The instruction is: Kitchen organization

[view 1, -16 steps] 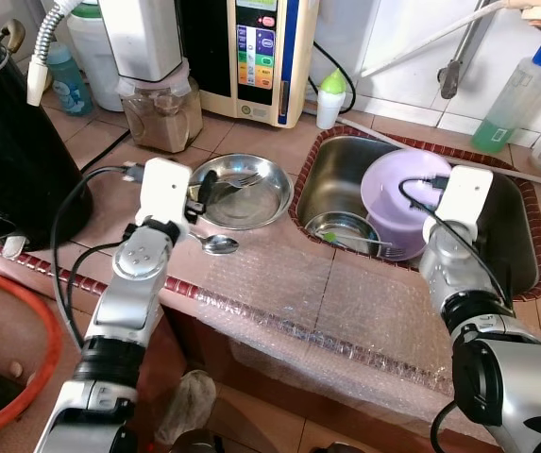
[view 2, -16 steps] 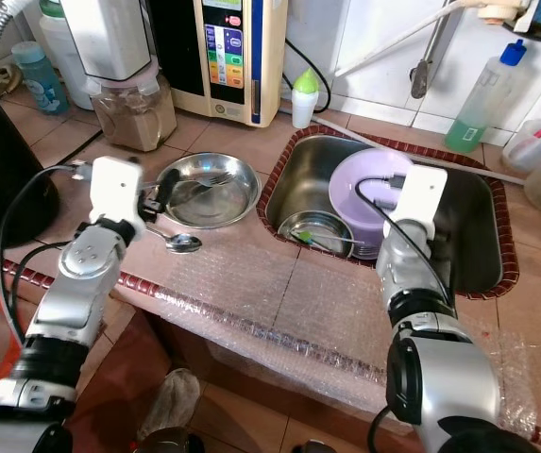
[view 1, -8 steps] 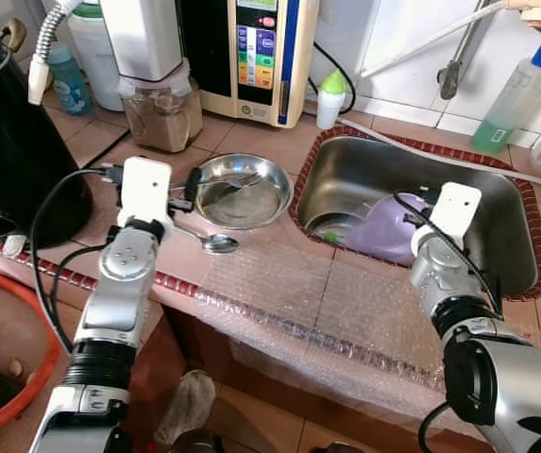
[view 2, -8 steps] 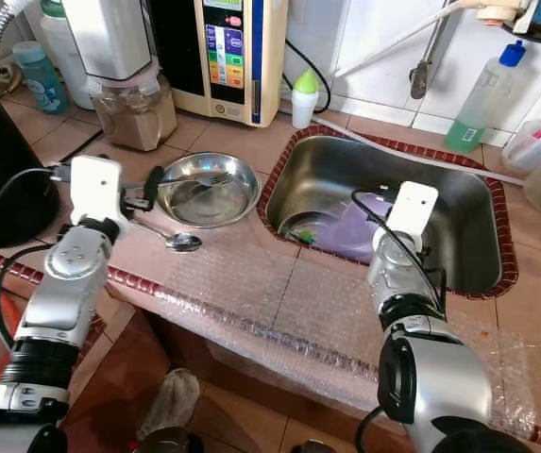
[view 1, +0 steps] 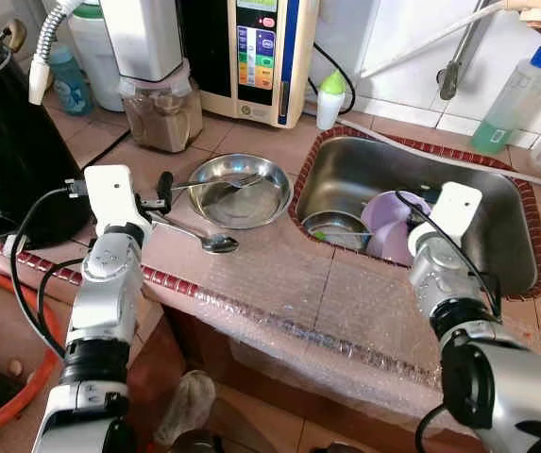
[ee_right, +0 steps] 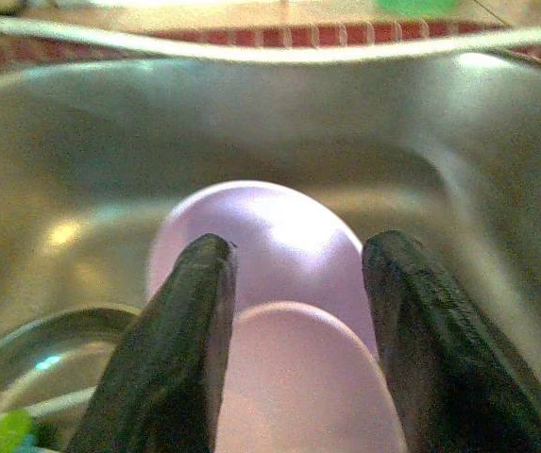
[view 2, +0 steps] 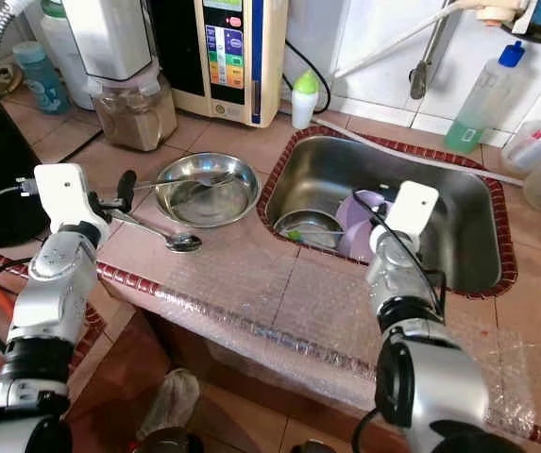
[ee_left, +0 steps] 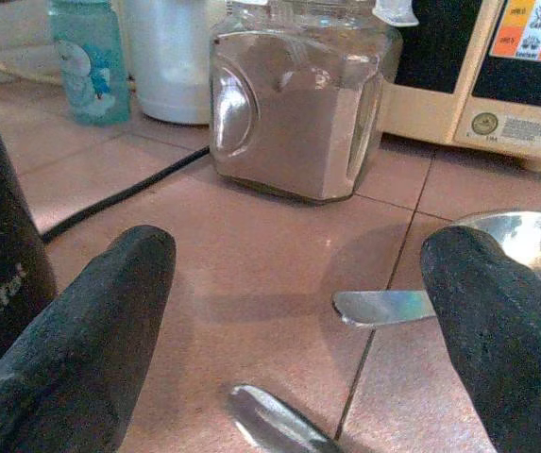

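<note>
Reddish-brown tiled countertop [view 1: 251,142] with dark red mosaic edging, clear bubble wrap sheet [view 1: 346,311] draped over its front, white tiled wall [view 1: 393,38] behind, brown floor [view 1: 251,415] below, lit evenly and brightly.

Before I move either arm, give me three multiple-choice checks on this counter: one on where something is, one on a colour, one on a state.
1. Where is the loose spoon?
A. In the sink
B. On the counter in front of the steel bowl
C. Inside the jar

2. What colour are the plastic dishes in the sink?
A. Lilac
B. Red
C. Yellow

3. How do the left gripper's jaws stand?
A. Clamped on the spoon
B. Shut on nothing
C. Open, holding nothing

Answers:
1 B: it lies on the tiles by the steel bowl.
2 A: both look pale purple.
3 C: bare counter shows between them.
</note>
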You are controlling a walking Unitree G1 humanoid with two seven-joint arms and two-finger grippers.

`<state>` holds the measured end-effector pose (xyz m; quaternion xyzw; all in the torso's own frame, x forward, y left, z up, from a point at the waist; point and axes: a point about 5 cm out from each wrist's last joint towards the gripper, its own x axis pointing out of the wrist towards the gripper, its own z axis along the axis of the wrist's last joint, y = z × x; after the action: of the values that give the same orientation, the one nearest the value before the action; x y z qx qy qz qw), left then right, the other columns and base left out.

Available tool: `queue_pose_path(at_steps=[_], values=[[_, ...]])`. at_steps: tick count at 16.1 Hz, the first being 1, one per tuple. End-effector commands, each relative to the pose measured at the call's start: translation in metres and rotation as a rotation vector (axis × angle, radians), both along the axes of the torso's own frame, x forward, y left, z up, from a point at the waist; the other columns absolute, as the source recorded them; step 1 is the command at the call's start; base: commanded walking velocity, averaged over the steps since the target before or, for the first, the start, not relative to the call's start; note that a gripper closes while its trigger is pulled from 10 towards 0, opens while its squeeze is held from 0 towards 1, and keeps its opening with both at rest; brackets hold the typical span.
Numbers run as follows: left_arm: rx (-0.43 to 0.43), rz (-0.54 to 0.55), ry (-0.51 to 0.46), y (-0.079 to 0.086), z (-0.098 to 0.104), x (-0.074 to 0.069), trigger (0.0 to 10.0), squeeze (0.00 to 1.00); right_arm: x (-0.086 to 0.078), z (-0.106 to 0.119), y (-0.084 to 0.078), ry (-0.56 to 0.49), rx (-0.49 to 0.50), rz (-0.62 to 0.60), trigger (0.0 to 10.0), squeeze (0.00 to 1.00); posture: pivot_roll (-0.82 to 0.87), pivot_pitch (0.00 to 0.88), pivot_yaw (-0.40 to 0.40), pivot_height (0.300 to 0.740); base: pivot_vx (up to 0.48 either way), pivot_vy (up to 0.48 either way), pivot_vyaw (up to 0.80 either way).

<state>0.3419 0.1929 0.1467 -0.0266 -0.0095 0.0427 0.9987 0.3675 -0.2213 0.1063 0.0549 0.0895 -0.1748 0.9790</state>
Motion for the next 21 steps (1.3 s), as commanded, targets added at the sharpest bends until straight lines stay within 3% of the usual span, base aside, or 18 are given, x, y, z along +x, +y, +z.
queue_pose_path(at_steps=[1, 4, 7, 8, 9, 10, 11, 12, 13, 15, 17, 18, 21], values=[[-0.057, 0.012, 0.003, 0.001, 0.002, 0.004, 10.0, 1.00, 0.001, 0.007, 0.006, -0.063, -0.037, 0.060, 10.0, 1.00, 0.05, 0.000, -0.018, 0.740, 0.000, 0.000, 0.00], [-0.116, 0.018, 0.020, 0.000, 0.001, 0.008, 10.0, 1.00, -0.002, 0.005, 0.017, -0.096, -0.059, 0.128, 10.0, 1.00, 0.04, 0.000, -0.013, 0.740, 0.000, 0.000, 0.00], [-0.248, -0.006, 0.053, -0.009, 0.003, 0.015, 10.0, 1.00, -0.006, 0.001, 0.019, -0.099, -0.046, 0.143, 10.0, 1.00, 0.03, 0.000, -0.003, 0.740, 0.000, 0.000, 0.00], [-0.271, -0.024, 0.059, -0.012, 0.003, 0.017, 10.0, 0.37, -0.006, 0.001, 0.019, -0.103, -0.046, 0.146, 10.0, 1.00, 0.03, 0.000, -0.002, 0.740, 0.000, 0.000, 0.00], [-0.278, -0.030, 0.061, -0.014, 0.003, 0.017, 10.0, 0.37, -0.007, 0.002, 0.019, -0.104, -0.046, 0.147, 10.0, 1.00, 0.03, 0.000, -0.001, 0.740, 0.000, 0.000, 0.00], [-0.301, -0.047, 0.067, -0.017, 0.003, 0.019, 10.0, 0.00, -0.007, 0.002, 0.019, -0.108, -0.044, 0.151, 10.0, 1.00, 0.03, 0.000, 0.001, 0.740, 0.000, 0.000, 0.00], [-0.359, -0.074, 0.097, -0.025, 0.002, 0.022, 10.0, 0.00, -0.007, 0.002, 0.021, -0.111, -0.034, 0.166, 10.0, 1.00, 0.03, 0.000, 0.003, 0.740, 0.000, 0.000, 0.00], [-0.364, -0.081, 0.111, -0.027, 0.001, 0.023, 10.0, 0.00, -0.007, 0.002, 0.024, -0.113, -0.022, 0.184, 10.0, 0.82, 0.03, 0.000, 0.003, 0.740, 0.000, 0.000, 0.00], [-0.380, -0.076, 0.124, -0.028, 0.002, 0.024, 10.0, 0.00, -0.008, 0.003, 0.027, -0.121, -0.027, 0.205, 10.0, 0.00, 0.03, 0.000, 0.005, 0.740, 0.000, 0.000, 0.00], [-0.397, -0.072, 0.128, -0.028, 0.002, 0.026, 10.0, 0.00, -0.008, 0.004, 0.030, -0.124, -0.032, 0.218, 10.0, 0.00, 0.03, 0.000, 0.006, 0.740, 0.000, 0.000, 0.00], [-0.458, -0.071, 0.134, -0.029, 0.002, 0.028, 2.2, 0.00, -0.008, 0.003, 0.032, -0.120, -0.031, 0.223, 10.0, 0.00, 0.03, 0.000, 0.006, 0.740, 0.000, 0.000, 0.00], [-0.479, -0.077, 0.132, -0.030, 0.004, 0.029, 0.0, 0.00, -0.009, 0.002, 0.032, -0.117, -0.029, 0.226, 10.0, 0.00, 0.03, 0.000, 0.006, 0.740, 0.000, 0.000, 0.00], [-0.526, -0.063, 0.150, -0.031, 0.003, 0.031, 0.0, 0.00, -0.009, 0.003, 0.034, -0.116, -0.028, 0.231, 10.0, 0.00, 0.03, 0.000, 0.010, 0.740, 0.000, 0.000, 0.00]])
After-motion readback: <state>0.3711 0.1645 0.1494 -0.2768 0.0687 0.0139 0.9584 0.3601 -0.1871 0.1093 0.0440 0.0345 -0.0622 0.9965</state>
